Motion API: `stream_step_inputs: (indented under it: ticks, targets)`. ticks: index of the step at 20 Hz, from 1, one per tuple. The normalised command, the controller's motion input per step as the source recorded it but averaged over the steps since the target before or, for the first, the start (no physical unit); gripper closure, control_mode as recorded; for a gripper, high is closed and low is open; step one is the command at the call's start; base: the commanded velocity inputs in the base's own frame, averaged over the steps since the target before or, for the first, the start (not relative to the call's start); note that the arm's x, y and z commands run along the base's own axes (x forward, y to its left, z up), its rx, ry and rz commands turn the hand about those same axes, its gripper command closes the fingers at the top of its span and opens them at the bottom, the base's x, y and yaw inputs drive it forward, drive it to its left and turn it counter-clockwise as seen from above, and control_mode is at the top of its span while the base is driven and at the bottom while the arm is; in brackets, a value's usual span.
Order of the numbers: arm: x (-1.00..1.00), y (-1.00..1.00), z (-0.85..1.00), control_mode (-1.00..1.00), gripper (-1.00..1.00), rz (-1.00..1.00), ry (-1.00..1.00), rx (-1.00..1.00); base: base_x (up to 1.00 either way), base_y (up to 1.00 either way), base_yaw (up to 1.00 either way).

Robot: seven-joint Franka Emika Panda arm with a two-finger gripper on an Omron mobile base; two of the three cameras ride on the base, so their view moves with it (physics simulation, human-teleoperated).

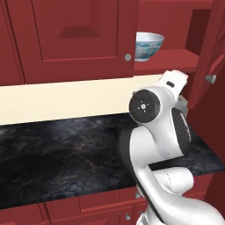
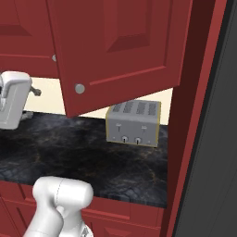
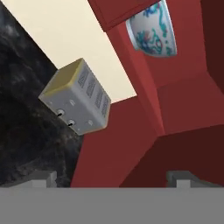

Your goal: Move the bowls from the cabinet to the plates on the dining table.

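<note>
A white bowl (image 1: 149, 45) with a blue-teal pattern stands on the red shelf of the open cabinet (image 1: 171, 59). In the hand view this bowl (image 3: 154, 31) sits at the top, rolled sideways, far from the fingertips. My gripper (image 3: 113, 179) is open with nothing between its fingers (image 3: 43, 178). My hand (image 1: 174, 82) hangs below and to the right of the shelf, under the bowl's level. The plates and the dining table are out of view.
The cabinet's open door (image 2: 120, 51) with a silver knob (image 2: 79, 88) swings out over the black marbled counter (image 1: 66, 149). A grey toaster (image 2: 134, 122) stands on the counter by the red side wall (image 2: 190, 115). Closed red doors (image 1: 74, 35) hang to the left.
</note>
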Motion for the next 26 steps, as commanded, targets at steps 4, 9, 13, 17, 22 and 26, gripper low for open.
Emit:
stream_step_inputs:
  ticks: [4, 9, 13, 17, 22, 26]
  targets:
    - [0.50, -0.28, 0.04, -1.00, -1.00, -0.24, -0.02, -0.05, 0.00, 0.00, 0.00]
    - [0.50, -0.29, 0.01, -1.00, -1.00, -0.24, -0.01, -0.06, 0.00, 0.00, 0.00]
    - [0.49, -0.33, 0.00, -1.00, -1.00, -0.26, 0.00, -0.06, 0.00, 0.00, 0.00]
    - [0.44, -0.39, 0.00, -1.00, -1.00, -0.27, 0.00, -0.05, 0.00, 0.00, 0.00]
    - [0.39, -0.40, 0.00, -1.00, -1.00, -0.27, -0.01, -0.05, 0.00, 0.00, 0.00]
    - [0.35, -0.45, 0.00, -1.00, -1.00, -0.27, -0.02, -0.03, 0.00, 0.00, 0.00]
